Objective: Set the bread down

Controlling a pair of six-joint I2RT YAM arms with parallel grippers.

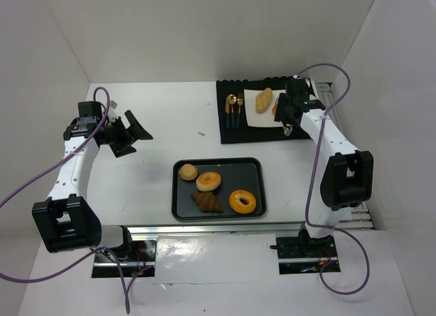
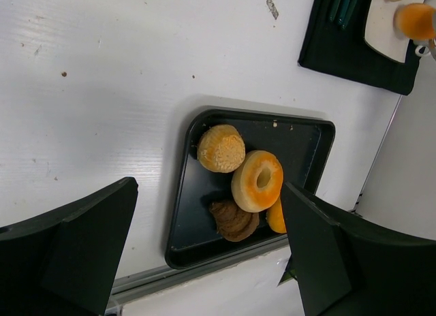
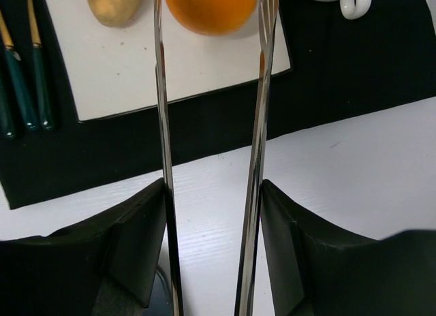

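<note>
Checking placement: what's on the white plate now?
A tan loaf and an orange roll, the roll between the tongs' tips. From above, the right hand covers the plate's right side; its far edge is out of the wrist view.

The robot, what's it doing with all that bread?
The right gripper holds metal tongs. Their tips sit either side of an orange roll at the white plate, next to a tan loaf lying there. The left gripper hangs open over the table, holding nothing. A bun, two ring rolls and a croissant sit in the black tray.
</note>
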